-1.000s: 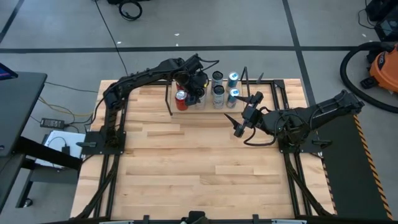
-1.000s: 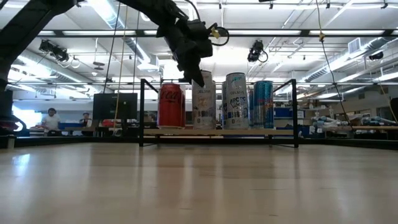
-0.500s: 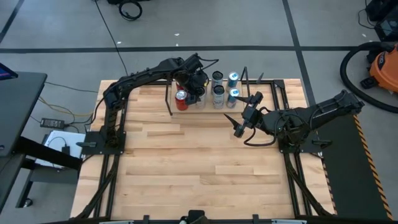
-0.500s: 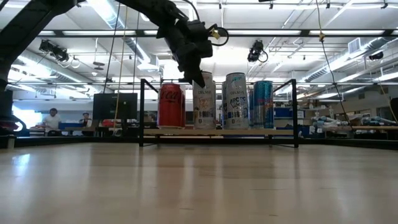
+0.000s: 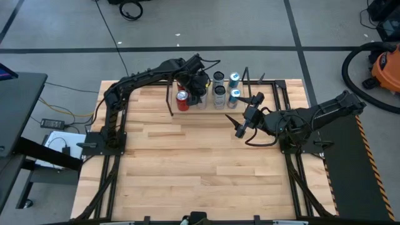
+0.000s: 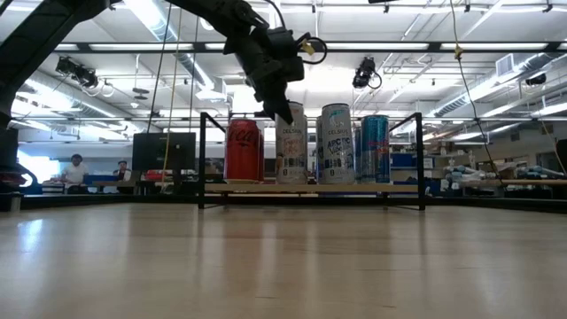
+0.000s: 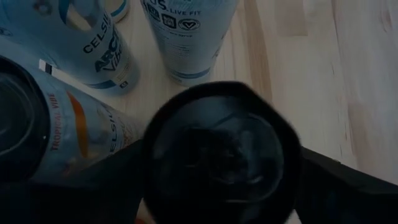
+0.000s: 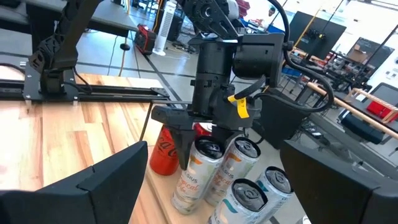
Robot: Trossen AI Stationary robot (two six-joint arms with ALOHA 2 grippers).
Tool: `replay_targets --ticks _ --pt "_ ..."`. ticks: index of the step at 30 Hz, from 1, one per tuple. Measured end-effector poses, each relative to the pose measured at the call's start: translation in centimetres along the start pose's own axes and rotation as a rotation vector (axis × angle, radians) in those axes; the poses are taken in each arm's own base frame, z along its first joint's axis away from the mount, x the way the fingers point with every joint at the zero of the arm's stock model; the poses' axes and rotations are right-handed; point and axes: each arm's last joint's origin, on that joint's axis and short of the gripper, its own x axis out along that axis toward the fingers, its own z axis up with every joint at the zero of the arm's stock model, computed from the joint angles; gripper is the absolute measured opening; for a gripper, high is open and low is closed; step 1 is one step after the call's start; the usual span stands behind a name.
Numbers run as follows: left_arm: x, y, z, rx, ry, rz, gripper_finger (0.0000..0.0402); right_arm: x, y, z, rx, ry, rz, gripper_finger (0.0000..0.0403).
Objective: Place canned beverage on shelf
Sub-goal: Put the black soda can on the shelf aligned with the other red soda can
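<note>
Your left tool (image 8: 202, 134) sits over the white can (image 6: 290, 146) on the shelf (image 6: 310, 187) — fingers spread around its top, no visible grip. Right tool (image 5: 245, 111) waits wide open right of the shelf — nothing held.

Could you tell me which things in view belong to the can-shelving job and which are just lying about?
Job:
- light-wood shelf with black rod frames
- red cola can
- white-orange can
- left gripper, open around it

Lying about:
- orange vacuum cleaner
- right gripper, idle
</note>
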Motion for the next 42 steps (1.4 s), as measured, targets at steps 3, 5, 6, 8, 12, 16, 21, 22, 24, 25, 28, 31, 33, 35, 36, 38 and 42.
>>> replay_targets --ticks 3,5,6,8,12,16,21,22,24,25,28,31,33,35,36,38,42 --pt "0.0 0.1 0.1 0.001 -0.014 0.012 0.0350 0.0 0.0 0.0 0.000 0.000 0.000 0.0376" --pt "-0.1 0.1 0.2 0.001 -0.019 0.021 0.0353 0.0 0.0 0.0 0.000 0.000 0.000 0.0376" --pt "-0.2 0.1 0.3 0.002 -0.020 0.024 0.0354 0.0 0.0 0.0 0.000 0.000 0.000 0.0376" --pt "-0.7 0.2 0.7 0.005 -0.030 0.031 0.0354 0.0 0.0 0.0 0.000 0.000 0.000 0.0376" --pt "-2.4 0.2 1.8 0.012 -0.067 0.051 0.0355 0.0 0.0 0.0 0.000 0.000 0.000 0.0376" --pt "-4.5 -0.3 2.1 -0.026 -0.008 0.058 0.0355 0.0 0.0 0.0 -0.001 0.000 0.000 0.0376" --pt "-6.2 -0.8 1.7 -0.077 0.100 0.074 0.0355 0.0 0.0 0.0 -0.001 0.001 0.001 0.0376" --pt "-6.4 -0.9 1.6 -0.091 0.116 0.067 0.0355 0.0 0.0 0.0 -0.002 0.001 0.001 0.0376" --pt "-6.5 -1.1 1.4 -0.101 0.141 0.054 0.0355 0.0 0.0 0.0 -0.002 0.001 0.002 0.0376" --pt "-6.5 -1.2 1.2 -0.104 0.156 0.047 0.0355 0.0 0.0 0.0 -0.001 0.001 0.002 0.0376" --pt "-6.5 -1.4 0.9 -0.114 0.191 0.029 0.0355 0.0 0.0 0.0 -0.001 0.000 0.006 0.0376" --pt "-5.9 -1.7 0.8 -0.107 0.206 0.016 0.0355 0.0 0.1 0.0 0.000 -0.004 0.029 0.0376" --pt "-5.3 -1.9 0.7 -0.097 0.221 0.005 0.0355 0.0 0.2 0.0 -0.001 -0.006 0.048 0.0376" --pt "-4.7 -2.3 0.6 -0.076 0.233 -0.008 0.0355 0.0 0.2 0.0 -0.001 -0.007 0.053 0.0376" --pt "-4.3 -2.5 0.5 -0.066 0.239 -0.014 0.0355 0.0 0.2 0.0 -0.001 -0.007 0.053 0.0376" --pt "-3.3 -2.9 0.4 -0.036 0.243 -0.023 0.0355 0.0 0.2 0.0 -0.001 -0.007 0.053 0.0376" --pt "-2.6 -3.4 0.6 0.006 0.232 -0.030 0.0355 0.0 0.2 0.0 -0.001 -0.007 0.053 0.0376"
